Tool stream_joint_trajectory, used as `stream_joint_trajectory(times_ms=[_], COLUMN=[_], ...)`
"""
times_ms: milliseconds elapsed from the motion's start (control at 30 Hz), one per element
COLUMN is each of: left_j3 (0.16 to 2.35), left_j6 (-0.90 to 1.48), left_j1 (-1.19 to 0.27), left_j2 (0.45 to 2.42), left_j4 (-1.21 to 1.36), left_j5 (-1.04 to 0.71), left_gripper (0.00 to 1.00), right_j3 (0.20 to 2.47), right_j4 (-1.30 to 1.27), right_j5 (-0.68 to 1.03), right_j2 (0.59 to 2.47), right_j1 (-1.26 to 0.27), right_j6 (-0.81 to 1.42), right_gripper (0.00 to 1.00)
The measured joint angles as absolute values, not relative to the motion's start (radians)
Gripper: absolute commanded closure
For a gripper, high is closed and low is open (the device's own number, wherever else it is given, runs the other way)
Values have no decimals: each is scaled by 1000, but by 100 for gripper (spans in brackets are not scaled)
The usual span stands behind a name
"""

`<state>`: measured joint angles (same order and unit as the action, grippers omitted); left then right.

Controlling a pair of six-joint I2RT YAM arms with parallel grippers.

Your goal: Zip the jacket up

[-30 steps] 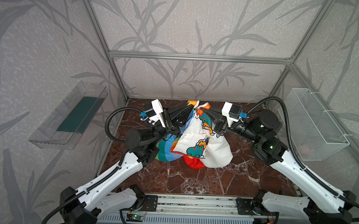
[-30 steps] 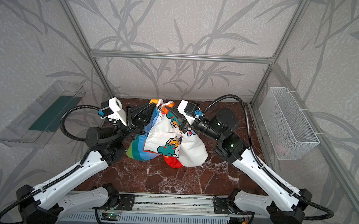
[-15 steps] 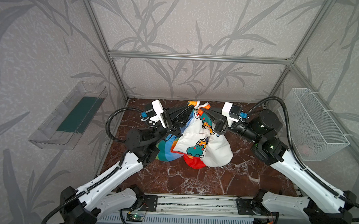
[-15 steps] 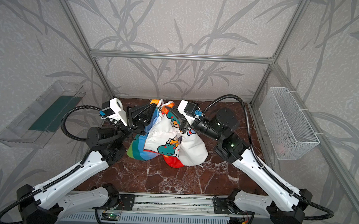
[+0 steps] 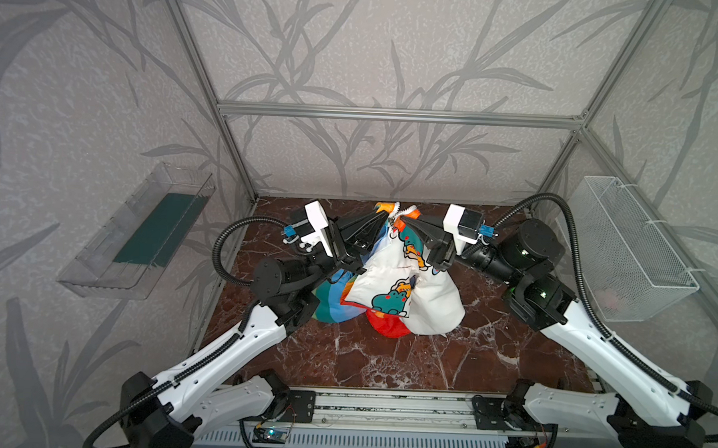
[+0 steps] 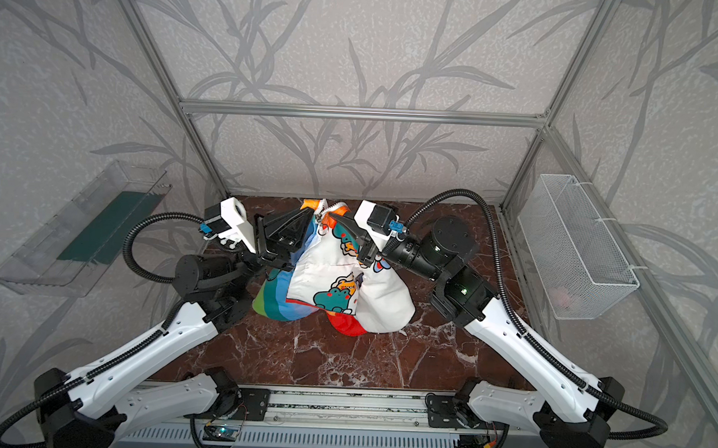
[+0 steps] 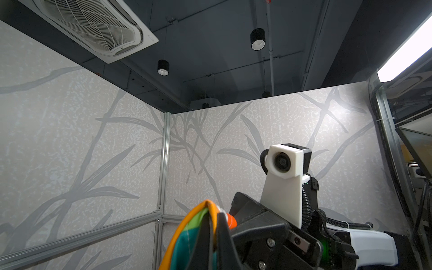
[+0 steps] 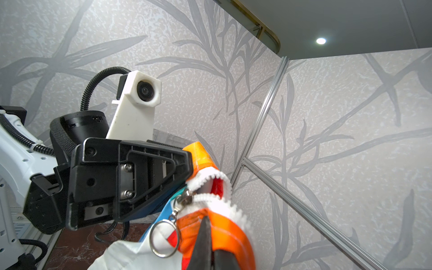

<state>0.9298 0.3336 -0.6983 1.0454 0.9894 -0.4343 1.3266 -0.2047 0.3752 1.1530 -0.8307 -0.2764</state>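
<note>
The jacket [image 5: 392, 276] [image 6: 330, 273] hangs between both arms, held up by its orange-edged collar corners. Its white cartoon panels, rainbow side and red hood sag onto the marble floor. My left gripper [image 5: 384, 223] [image 7: 216, 218] is shut on the orange and green edge of one front panel. Close beside it, my right gripper [image 5: 405, 221] [image 8: 205, 219] is shut on the orange collar edge of the other panel. The white zipper teeth [image 8: 217, 177] curl apart above the slider [image 8: 184, 195]. The ring pull [image 8: 163, 238] dangles free beside my right gripper.
A clear plastic tray [image 5: 140, 232] hangs on the left wall and a white wire basket [image 5: 626, 249] on the right wall. The marble floor [image 5: 384, 359] lies in front of the jacket. The back wall stands close behind both grippers.
</note>
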Motion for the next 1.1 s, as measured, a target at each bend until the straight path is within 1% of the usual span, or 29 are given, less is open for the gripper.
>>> stream_joint_trajectory(times_ms=[433, 1100], left_j3=[918, 919], left_j6=[306, 245], left_j1=[-707, -755], left_j2=[1042, 1078], left_j4=[996, 1101], left_j5=[-396, -321], left_gripper=[100, 100], right_j3=[1319, 1258], right_j4=[-244, -476], right_j5=[363, 330], right_j2=[1153, 1182], right_j1=[-833, -846], right_j6=[-243, -83], right_gripper=[100, 100])
